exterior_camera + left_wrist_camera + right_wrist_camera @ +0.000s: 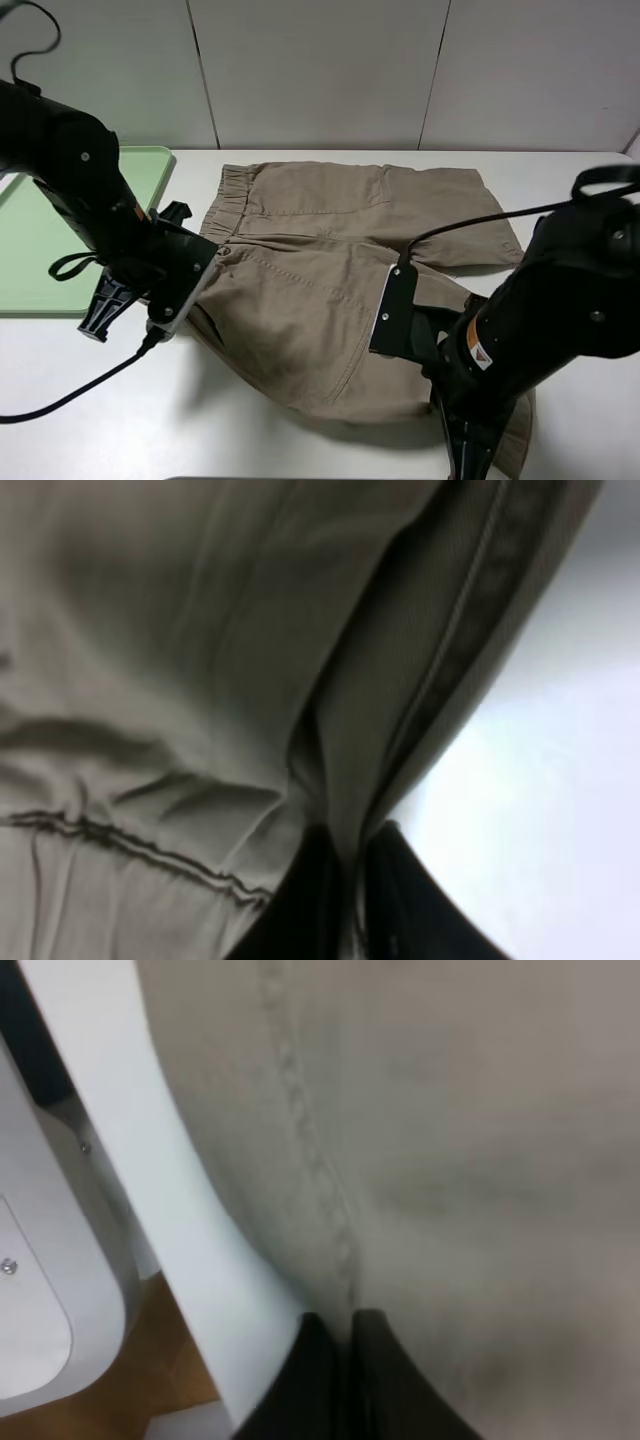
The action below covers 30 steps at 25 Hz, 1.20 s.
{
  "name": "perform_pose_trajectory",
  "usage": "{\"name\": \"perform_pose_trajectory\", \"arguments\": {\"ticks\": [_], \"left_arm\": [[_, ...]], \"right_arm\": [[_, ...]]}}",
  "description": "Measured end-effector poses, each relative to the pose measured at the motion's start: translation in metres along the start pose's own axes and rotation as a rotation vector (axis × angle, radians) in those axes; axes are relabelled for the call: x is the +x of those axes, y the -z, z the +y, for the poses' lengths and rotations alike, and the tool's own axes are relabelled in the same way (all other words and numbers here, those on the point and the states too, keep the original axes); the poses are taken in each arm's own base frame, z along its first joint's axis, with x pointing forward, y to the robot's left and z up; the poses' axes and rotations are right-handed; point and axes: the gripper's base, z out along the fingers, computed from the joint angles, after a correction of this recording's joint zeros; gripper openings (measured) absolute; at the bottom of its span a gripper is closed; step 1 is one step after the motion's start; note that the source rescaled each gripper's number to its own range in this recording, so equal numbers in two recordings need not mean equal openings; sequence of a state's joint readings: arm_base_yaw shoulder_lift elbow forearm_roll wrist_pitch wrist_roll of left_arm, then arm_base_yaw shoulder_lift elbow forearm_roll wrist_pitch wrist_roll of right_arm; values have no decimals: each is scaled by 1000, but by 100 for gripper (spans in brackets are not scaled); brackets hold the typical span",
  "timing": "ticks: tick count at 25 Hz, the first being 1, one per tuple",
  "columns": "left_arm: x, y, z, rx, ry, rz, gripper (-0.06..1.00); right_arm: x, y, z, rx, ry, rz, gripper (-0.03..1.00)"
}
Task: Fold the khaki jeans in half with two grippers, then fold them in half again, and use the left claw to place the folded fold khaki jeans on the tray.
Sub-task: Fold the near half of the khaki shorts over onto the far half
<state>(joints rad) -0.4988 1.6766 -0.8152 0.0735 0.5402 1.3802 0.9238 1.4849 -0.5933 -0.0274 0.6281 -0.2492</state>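
Note:
The khaki jeans (330, 250) lie spread on the white table, waistband to the left and legs to the right. Their near edge is raised off the table at both ends. My left gripper (185, 308) is at the near waistband corner. In the left wrist view it (345, 900) is shut on a fold of khaki cloth (200, 680). My right gripper (482, 450) is at the near leg hem. In the right wrist view it (340, 1360) is shut on the stitched side seam. The pale-green tray (30, 240) lies at the far left, with nothing visible on it.
The white table (560, 180) ends close behind the right gripper; its front edge (150, 1160) and the floor below show in the right wrist view. A grey panelled wall stands behind the table. The left arm's cable (70, 395) trails across the table's front left.

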Motion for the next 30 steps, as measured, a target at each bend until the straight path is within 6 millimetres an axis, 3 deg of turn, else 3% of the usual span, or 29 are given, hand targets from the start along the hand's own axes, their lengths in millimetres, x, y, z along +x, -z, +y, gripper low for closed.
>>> {"name": "perform_pose_trajectory", "arguments": {"ticks": [9,16,22,26,30], "left_arm": [[4,39,-18,30,3,10,0],[1,64,-33,43,59,-60,0],[-2,80,-44,62,85,-105,0],[-1,85,-48,74,85,-108,0],[-2,85,-45,41,96,-113,0]], "right_arm": [[-11,76,-5,27,-120,-98,0],[-6,118,-5,30,-154,-90,0],[-2,139,-4,26,-204,-78,0],[0,140,-5,47,-192,-72,0],[0,142,-17,176,-121,-85,0]]}}
